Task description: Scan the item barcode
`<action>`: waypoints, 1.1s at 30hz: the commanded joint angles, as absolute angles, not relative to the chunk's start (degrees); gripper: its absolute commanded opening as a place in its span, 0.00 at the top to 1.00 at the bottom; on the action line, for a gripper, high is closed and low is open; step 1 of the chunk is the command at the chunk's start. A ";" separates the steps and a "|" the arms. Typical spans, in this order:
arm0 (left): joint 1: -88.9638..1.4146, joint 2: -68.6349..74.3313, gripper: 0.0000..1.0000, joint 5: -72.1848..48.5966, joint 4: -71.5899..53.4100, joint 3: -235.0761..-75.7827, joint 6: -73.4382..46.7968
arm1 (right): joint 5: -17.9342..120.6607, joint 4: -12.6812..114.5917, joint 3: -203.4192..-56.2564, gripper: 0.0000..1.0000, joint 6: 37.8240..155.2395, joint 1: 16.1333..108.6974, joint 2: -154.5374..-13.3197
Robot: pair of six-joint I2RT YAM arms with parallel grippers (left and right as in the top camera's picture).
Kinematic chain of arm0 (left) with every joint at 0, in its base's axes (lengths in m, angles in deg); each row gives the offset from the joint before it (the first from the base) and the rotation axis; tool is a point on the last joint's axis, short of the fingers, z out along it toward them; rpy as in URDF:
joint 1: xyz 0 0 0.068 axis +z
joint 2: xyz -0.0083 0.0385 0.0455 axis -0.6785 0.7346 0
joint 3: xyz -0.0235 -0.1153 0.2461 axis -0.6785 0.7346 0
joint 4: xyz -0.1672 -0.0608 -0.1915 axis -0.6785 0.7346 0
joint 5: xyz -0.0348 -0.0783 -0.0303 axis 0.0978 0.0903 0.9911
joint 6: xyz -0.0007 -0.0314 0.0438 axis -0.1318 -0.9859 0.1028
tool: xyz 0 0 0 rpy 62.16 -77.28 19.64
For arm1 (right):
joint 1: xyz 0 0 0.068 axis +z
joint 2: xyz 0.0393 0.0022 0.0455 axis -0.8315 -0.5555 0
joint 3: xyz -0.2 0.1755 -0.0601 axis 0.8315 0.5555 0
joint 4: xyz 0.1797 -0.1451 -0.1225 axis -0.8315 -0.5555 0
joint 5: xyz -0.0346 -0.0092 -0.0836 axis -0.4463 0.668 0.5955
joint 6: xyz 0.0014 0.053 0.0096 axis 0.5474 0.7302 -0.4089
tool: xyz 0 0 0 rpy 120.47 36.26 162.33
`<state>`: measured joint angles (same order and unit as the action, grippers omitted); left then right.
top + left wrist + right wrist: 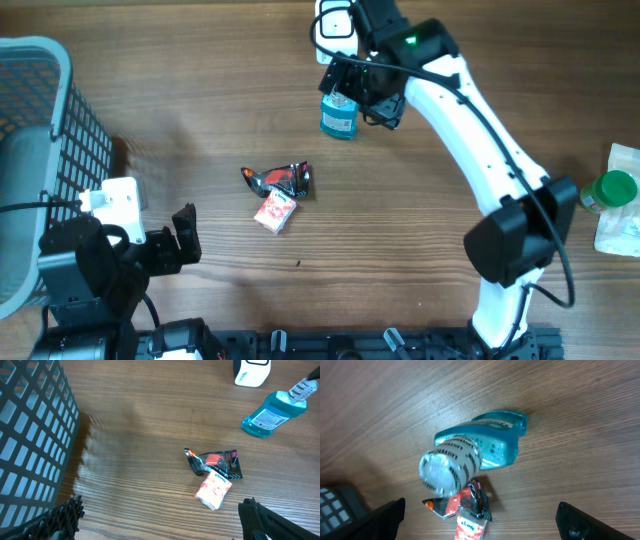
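Right hand (357, 88) hovered spread, blue bottle (338, 118) directly beneath. Left hand (184, 235) spread, basket (40, 110) beside. Wooden bench (180, 120).

Overhead looks straight down on the table (200, 120); both wrist views sit nearer, sharing the blue bottle (497, 444).

Directly beneath the black right end effector (480, 515) stands a translucent turquoise-blue bottle (492, 445), its clear cap banded with black print. Near it lie a black-and-red wrapper (285, 179) and a white packet (275, 212) with orange-pink print, possibly floral. The surface (200, 100) is brown wood grain. Beside the black left end effector (186, 236) is a grey-blue grid-patterned basket (40, 120).
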<state>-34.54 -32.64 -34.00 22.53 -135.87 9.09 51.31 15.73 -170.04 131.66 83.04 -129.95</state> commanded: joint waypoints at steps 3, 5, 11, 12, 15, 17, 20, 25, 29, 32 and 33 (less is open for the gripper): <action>-34.89 -32.72 0.00 -33.72 22.37 -135.82 8.55 | 53.56 18.16 -170.39 0.00 133.89 84.33 -133.21; -34.89 -32.72 0.00 -33.72 22.35 -135.82 8.55 | 54.26 18.27 -170.39 0.01 133.89 84.31 -133.97; -34.89 -32.72 0.00 -33.72 22.37 -135.82 8.55 | 54.13 21.92 -170.39 0.01 133.67 84.41 -137.53; -34.89 -32.72 0.00 -33.72 22.37 -135.82 8.55 | 54.06 22.75 -170.39 0.00 133.67 84.41 -138.01; -34.89 -32.72 0.00 -33.72 22.37 -135.82 8.55 | 53.82 24.52 -170.39 0.01 133.51 84.41 -138.43; -34.89 -32.72 0.00 -33.72 22.35 -135.82 8.55 | 54.48 25.22 -170.39 0.00 132.09 84.41 -138.43; -34.89 -32.72 0.00 -33.72 22.37 -135.80 8.55 | 54.87 24.98 -170.39 0.01 130.15 84.41 -138.98; -34.91 -32.72 0.00 -33.72 22.37 -135.82 8.55 | 52.90 24.04 -170.39 0.01 127.39 84.41 -141.53; -34.89 -32.72 0.00 -33.72 22.35 -135.82 8.55 | 52.95 23.25 -170.39 0.07 126.10 84.37 -142.21; -34.89 -32.72 0.00 -33.72 22.35 -135.80 8.55 | 53.25 22.75 -170.39 0.28 125.69 84.37 -142.21; -34.91 -32.72 0.00 -33.72 22.35 -135.82 8.55 | 53.34 22.77 -170.39 0.32 125.16 84.37 -142.21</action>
